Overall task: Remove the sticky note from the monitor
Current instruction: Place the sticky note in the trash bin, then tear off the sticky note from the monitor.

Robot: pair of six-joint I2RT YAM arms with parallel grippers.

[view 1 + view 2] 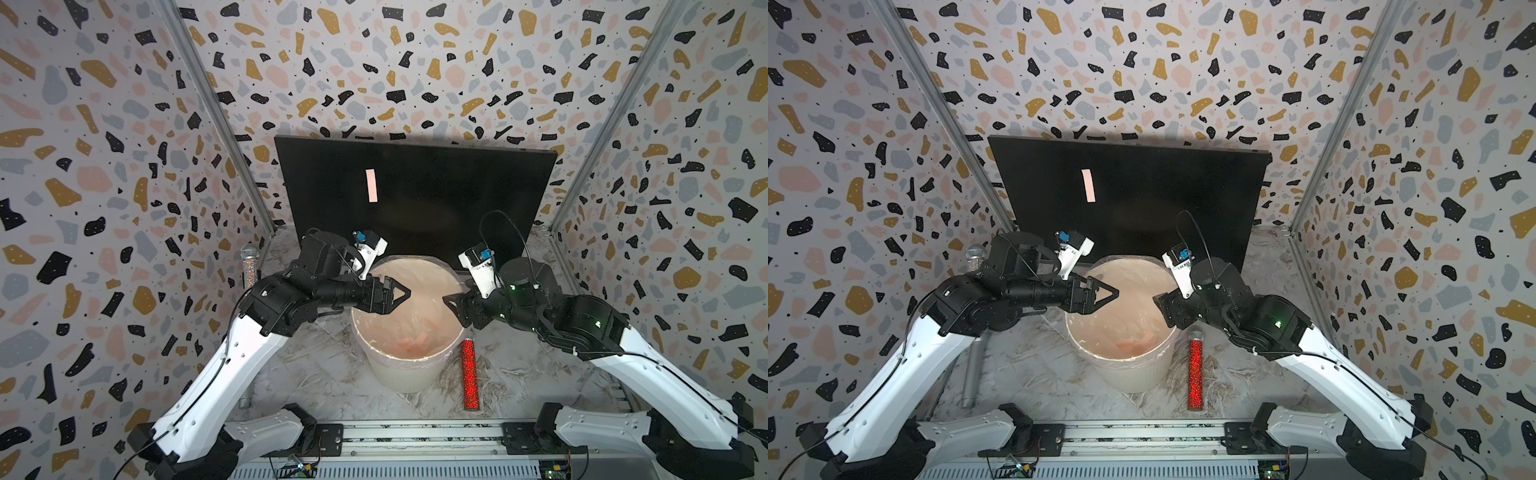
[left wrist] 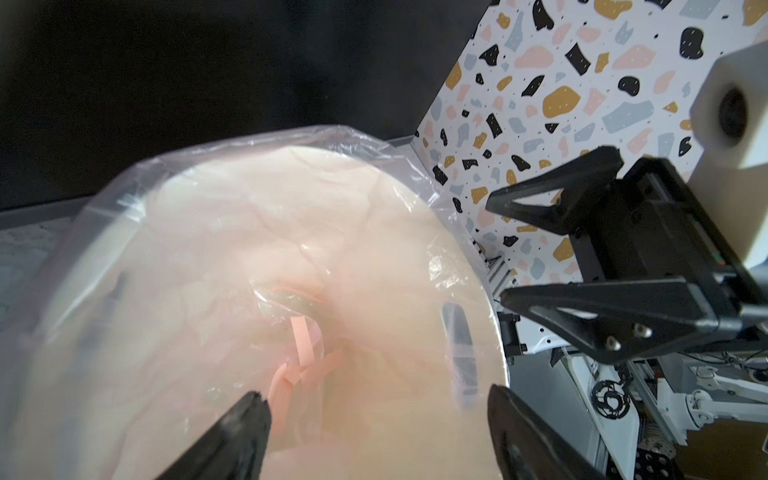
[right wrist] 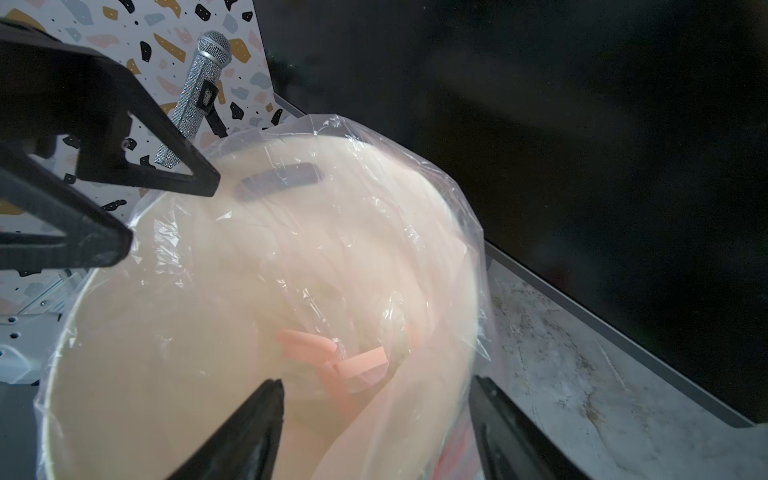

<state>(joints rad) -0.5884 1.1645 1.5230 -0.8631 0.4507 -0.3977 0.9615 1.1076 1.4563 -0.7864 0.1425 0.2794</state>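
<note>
Left hand (image 1: 405, 296) and right hand (image 1: 449, 303) both stand wide and empty above the lined white bin (image 1: 399, 376). One pink sticky note (image 1: 372, 185) is stuck upright on the monitor (image 1: 457, 187), left of centre. Pink strips (image 1: 415, 343) lie inside the bin.

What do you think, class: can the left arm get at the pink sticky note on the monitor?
Probably yes. The left gripper hangs open and empty over the bin, and the sticky note sits on the monitor just beyond it, with nothing between them.
</note>
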